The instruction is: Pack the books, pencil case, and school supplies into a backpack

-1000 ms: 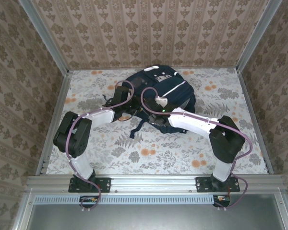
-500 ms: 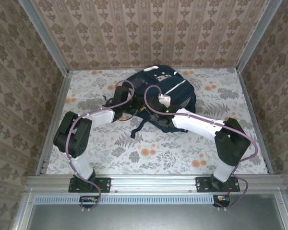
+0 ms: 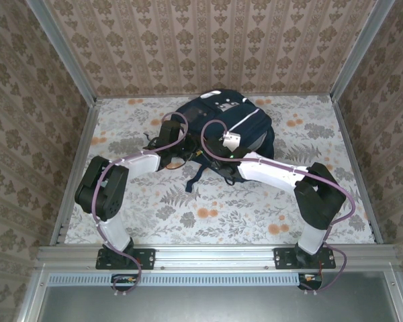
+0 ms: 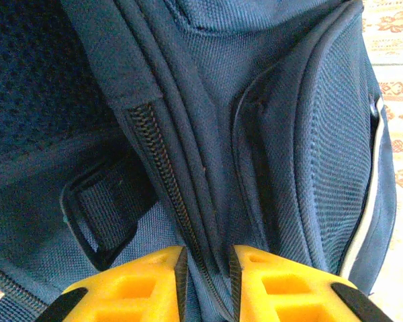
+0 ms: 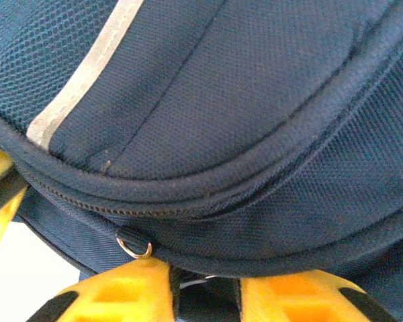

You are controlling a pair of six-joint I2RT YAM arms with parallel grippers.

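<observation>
Overhead view: the backpack (image 3: 230, 119) lies on the floral surface (image 3: 208, 215) at far centre, close to the back wall. The left arm (image 3: 131, 164) reaches to its left flank; the right arm (image 3: 275, 171) reaches to its near edge, and both wrists are against the fabric. Left wrist view: the left jaws stand nearly closed, their yellow fingers (image 4: 131, 285) pinching a fold of navy fabric beside the zip (image 4: 158, 157). A dark strap loop (image 4: 97, 218) lies to the left of that fold. Right wrist view: the right jaws are likewise narrowed, with yellow fingers (image 5: 114, 295) set either side of dark material at the backpack's lower seam, which they appear to grip. A small metal ring (image 5: 134, 245) hangs just above one finger. The pale stripe (image 5: 80, 80) runs diagonally across the panel at upper left.
</observation>
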